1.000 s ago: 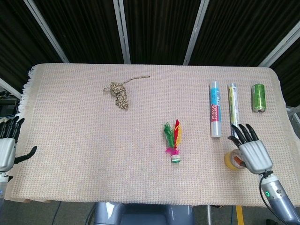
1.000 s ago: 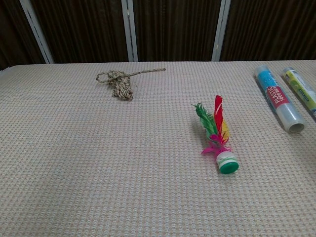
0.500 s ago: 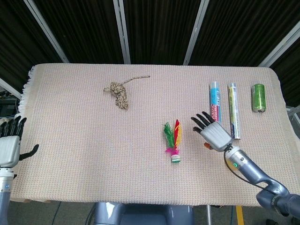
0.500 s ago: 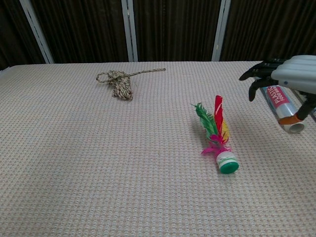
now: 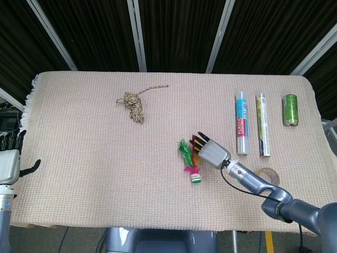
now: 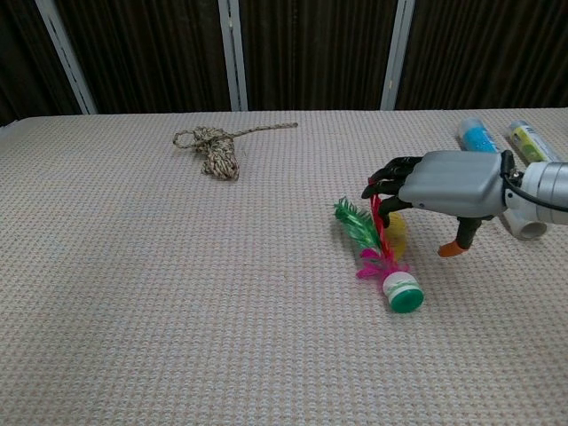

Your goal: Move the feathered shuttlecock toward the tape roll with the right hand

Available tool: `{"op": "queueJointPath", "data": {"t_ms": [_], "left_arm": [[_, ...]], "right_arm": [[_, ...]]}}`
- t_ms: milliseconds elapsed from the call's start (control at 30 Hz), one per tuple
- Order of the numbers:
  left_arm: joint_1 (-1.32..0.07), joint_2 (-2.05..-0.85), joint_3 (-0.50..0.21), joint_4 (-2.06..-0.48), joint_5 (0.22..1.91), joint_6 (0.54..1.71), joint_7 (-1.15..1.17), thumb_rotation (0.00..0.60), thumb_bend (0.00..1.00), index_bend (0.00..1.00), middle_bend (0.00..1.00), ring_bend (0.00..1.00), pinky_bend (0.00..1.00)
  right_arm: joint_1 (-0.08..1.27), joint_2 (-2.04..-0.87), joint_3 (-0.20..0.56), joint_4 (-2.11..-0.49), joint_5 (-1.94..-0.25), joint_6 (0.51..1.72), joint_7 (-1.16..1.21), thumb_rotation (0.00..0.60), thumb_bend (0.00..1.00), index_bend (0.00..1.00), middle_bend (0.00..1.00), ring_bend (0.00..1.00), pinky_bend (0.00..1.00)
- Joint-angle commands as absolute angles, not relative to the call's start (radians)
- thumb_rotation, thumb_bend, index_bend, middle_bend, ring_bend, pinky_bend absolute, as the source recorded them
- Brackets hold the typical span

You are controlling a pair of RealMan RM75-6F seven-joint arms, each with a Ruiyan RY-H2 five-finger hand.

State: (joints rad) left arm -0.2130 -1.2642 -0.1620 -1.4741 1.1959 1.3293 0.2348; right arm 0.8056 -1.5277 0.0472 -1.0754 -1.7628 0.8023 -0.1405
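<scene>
on the right side of the woven cloth [image 5: 95,153] lie two plastic-wrapped rolls side by side: a blue-labelled roll [image 5: 241,122] and a yellow-green labelled roll [image 5: 263,124]. both carry print, and the blue-labelled one reads 'plastic food wrap'. a green spool [image 5: 290,109] sits beyond them toward the far right corner.

the right hand [image 5: 209,151] is stretched out low over the cloth, palm down, forearm running back toward the near right edge. its dark fingertips [image 6: 383,185] are spread and touch the red and yellow feathers of the feathered shuttlecock [image 5: 190,160]; the thumb hangs down on the near side, apart from the feathers, and nothing is gripped. the shuttlecock lies near the middle of the cloth, its green-and-white base [image 6: 405,292] pointing toward the near edge. the tape roll [image 5: 268,176] lies flat to the right of it, well apart, partly behind the right forearm.

the left hand [image 5: 9,161] hangs at the left edge of the cloth, fingers extended, holding nothing. a knotted rope bundle [image 5: 134,103] rests toward the far left.
</scene>
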Motion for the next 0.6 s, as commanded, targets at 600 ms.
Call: {"op": "queueJointPath", "data": {"t_ms": [600], "left_arm": [[-0.203,-1.243,-0.168,-1.487,1.201,1.352,0.200,0.488,0.25,0.00,0.00,0.00,0.00]], "right_arm": [[0.888,-1.495,0.058,-1.187,-1.717,0.760,-0.291,0.600,0.15,0.30,0.06,0.00,0.01]]}}
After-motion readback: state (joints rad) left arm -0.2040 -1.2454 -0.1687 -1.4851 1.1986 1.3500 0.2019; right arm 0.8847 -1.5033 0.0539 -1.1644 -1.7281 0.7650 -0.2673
